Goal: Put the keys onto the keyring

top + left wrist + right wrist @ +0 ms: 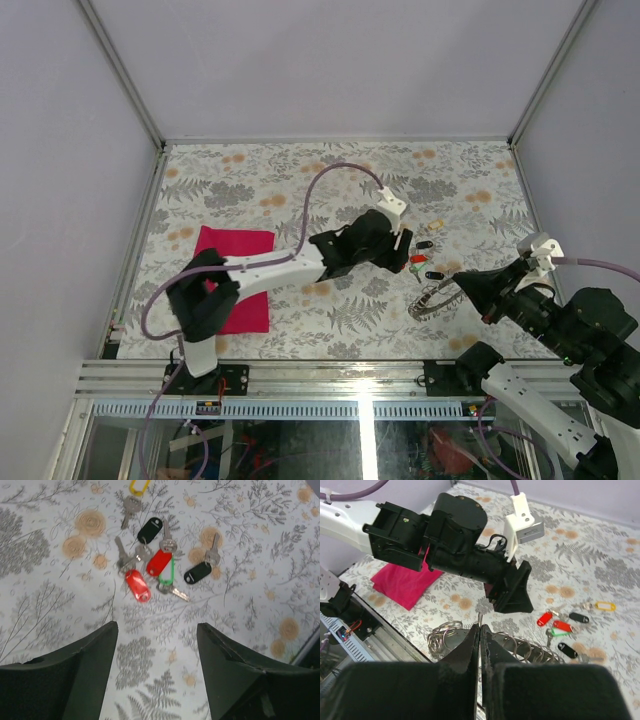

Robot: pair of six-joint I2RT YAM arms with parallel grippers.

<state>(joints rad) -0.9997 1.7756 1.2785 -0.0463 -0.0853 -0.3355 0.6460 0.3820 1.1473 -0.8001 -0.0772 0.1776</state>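
**Ring pinched on the right, keys waiting under the left**

The step in hand looks like the first pick: none of the keys [159, 562] is on the keyring [432, 300] yet. They lie in a loose cluster on the flowered table [300, 170], with red, black, green and yellow plastic tags, several overlapping.

The left gripper [156, 626] hovers just short of that cluster with its fingers spread wide, holding nothing and touching nothing.

The right gripper [480, 630] has its fingers pressed together on a thin wire of the keyring, a silvery coil of wire loops spilling out to either side of the fingers, near the keys and toward the table's near edge (whether the coil hangs clear of the table I cannot tell).

The next move probably calls for the left gripper to come down on one key at the cluster's edge, perhaps the black-tagged one on the right, since the red and green ones are tangled together. A magenta cloth [235, 275] lies well apart on the left.
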